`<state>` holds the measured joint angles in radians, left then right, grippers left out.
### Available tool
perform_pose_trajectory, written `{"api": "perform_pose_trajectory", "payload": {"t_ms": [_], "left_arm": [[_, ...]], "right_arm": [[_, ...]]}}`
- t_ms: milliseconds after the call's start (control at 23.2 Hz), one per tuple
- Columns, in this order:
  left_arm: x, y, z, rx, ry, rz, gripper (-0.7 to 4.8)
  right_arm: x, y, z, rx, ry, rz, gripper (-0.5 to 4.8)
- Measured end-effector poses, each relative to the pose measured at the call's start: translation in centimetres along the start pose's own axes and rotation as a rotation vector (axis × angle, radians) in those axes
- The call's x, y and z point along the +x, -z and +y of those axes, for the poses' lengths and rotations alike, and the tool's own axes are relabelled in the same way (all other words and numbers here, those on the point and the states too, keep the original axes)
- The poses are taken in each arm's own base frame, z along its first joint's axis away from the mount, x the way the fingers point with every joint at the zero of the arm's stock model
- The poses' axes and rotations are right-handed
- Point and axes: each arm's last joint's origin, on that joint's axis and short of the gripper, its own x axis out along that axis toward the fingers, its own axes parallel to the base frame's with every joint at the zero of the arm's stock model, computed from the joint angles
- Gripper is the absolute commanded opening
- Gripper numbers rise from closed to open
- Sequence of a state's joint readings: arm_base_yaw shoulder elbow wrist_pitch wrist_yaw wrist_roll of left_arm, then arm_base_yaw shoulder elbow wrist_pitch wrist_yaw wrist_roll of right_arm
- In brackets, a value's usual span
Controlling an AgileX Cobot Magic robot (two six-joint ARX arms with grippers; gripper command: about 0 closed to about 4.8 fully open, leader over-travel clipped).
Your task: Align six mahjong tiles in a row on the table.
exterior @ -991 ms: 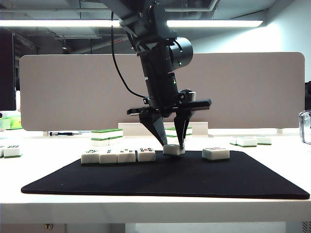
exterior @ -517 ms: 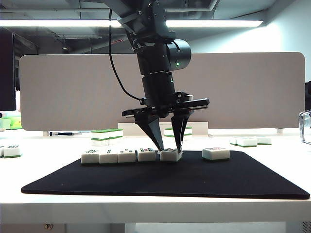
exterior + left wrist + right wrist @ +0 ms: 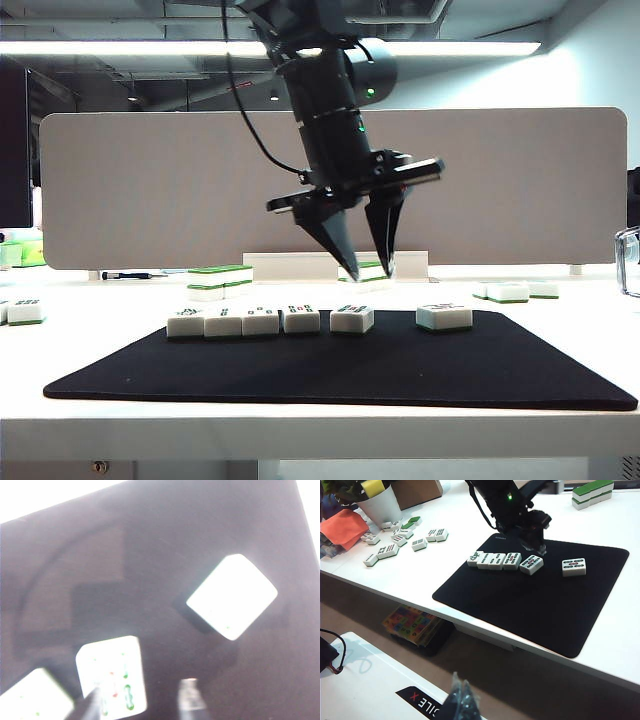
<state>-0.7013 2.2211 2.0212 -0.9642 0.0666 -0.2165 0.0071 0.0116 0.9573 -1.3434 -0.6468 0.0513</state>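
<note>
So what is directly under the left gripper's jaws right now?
The left gripper hangs open above the fifth mahjong tile on the black mat; nothing is held, and no covered spot there.

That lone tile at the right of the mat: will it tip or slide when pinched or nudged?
The lone tile lies flat and squat, so it probably won't tip. It looks rigid with smooth faces; open left gripper might slip. On the black mat, a nudge likely slides it, not rolls.

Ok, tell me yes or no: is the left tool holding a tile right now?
No: in the exterior view the left tool hangs open and empty above the fifth tile, which lies on the black mat.
</note>
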Motion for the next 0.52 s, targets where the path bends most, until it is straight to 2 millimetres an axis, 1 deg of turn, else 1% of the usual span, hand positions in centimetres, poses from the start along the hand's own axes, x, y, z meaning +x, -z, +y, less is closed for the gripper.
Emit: {"api": "perform_pose_trajectory", "payload": {"t_ms": [43,86,216,388,517], "left_arm": [[0.2,0.1,-0.3,0.029,0.000,0.005,0.85],[0.8,0.3,-0.8,0.076,0.005,0.019,0.79],[1.8,0.6,-1.6,0.119,0.009,0.038,0.79],[2.8,0.5,-1.6,0.144,0.003,0.032,0.79],[3.7,0.6,-1.3,0.146,-0.065,0.035,0.79]], "right_arm": [[0.0,0.0,0.0,0.000,0.000,0.000,-0.01],[0.0,0.0,0.0,0.000,0.001,0.000,-0.01],[0.0,0.0,0.0,0.000,0.000,0.000,-0.01],[0.0,0.0,0.0,0.000,-0.001,0.000,-0.01],[0.0,0.0,0.0,0.000,0.000,0.000,-0.01]]}}
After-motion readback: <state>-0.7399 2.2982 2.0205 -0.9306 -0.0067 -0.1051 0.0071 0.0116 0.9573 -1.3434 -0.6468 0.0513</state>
